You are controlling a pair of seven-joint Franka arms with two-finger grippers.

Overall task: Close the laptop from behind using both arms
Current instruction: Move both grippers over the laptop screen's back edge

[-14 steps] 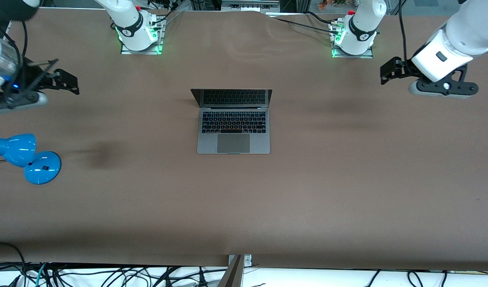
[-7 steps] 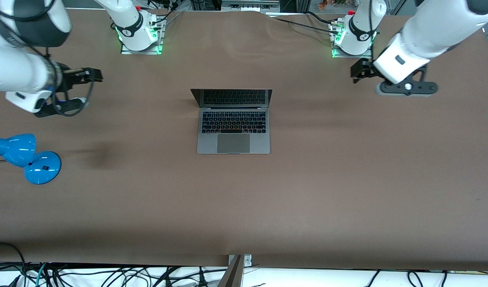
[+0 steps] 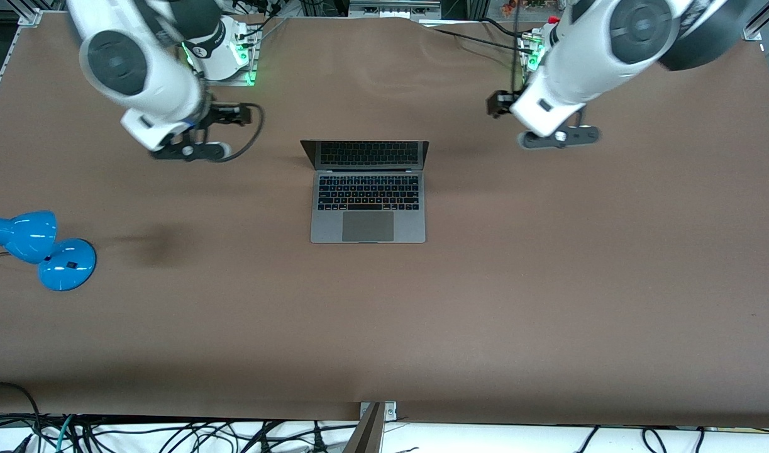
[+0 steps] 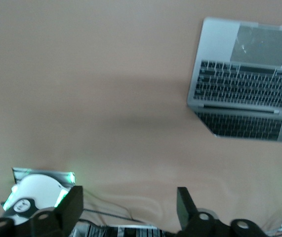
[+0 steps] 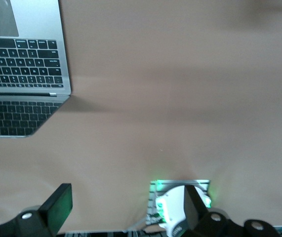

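Lining up to shut the lid

We've got both pincers spread open, left pincer (image 3: pixel 498 104) and right pincer (image 3: pixel 236 115) flanking the open laptop (image 3: pixel 368 190) mid-desk (image 3: pixel 547 283), probably to reach its lid from the bases' side.

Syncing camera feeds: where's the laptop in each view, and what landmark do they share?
Front view: the laptop sits mid-table, lid open.
Left wrist view: laptop at the upper right edge, partly cropped.
Right wrist view: laptop in the upper left corner, partly cropped.
Shared landmark: its black keyboard.
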